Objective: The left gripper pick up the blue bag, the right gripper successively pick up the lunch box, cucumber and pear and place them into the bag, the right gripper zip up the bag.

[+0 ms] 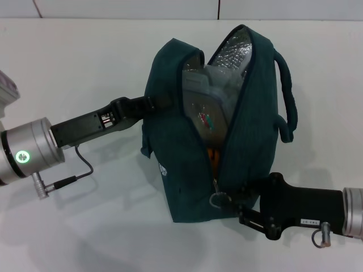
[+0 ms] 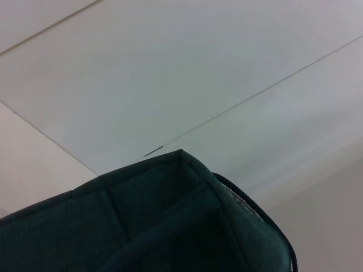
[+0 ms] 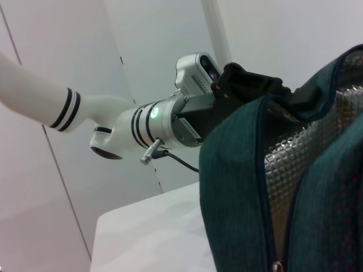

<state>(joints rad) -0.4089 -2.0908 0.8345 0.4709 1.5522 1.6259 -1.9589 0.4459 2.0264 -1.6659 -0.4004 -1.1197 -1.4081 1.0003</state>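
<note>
Stands upright near the middle of the white counter (image 1: 85, 62): large dark teal-blue fabric bag (image 1: 176, 164) with loop handles, zipper still mostly undone, mouth gaping to bare the silver foil lining (image 1: 229, 54). Seen inside through the opening: clear rectangular plastic lunch box (image 1: 207, 99) with a small red-and-green sticker, standing on edge, and below it a sliver of orange, likely the orange-yellow pear (image 1: 212, 157), mostly hidden. Dangles at the lower end of the zipper track, on the bag's near end: a metal ring zipper pull (image 1: 216, 199). Sits right at that pull: the black two-fingered right gripper (image 1: 241, 205), reaching in from the robot's right, low against the bag's near corner; cannot tell whether its jaws are clenched on the ring or released. Presses on the bag's upper left side: the black two-fingered left gripper (image 1: 152, 105), reaching in from the left on a silver-wristed arm with a green light, jaws clenched on the bag's fabric at the rim. Shows in the right wrist view: the same left gripper (image 3: 249, 85) gripping the bag's top edge beside the foil lining. Fills the lower part of the left wrist view: teal fabric only.
</note>
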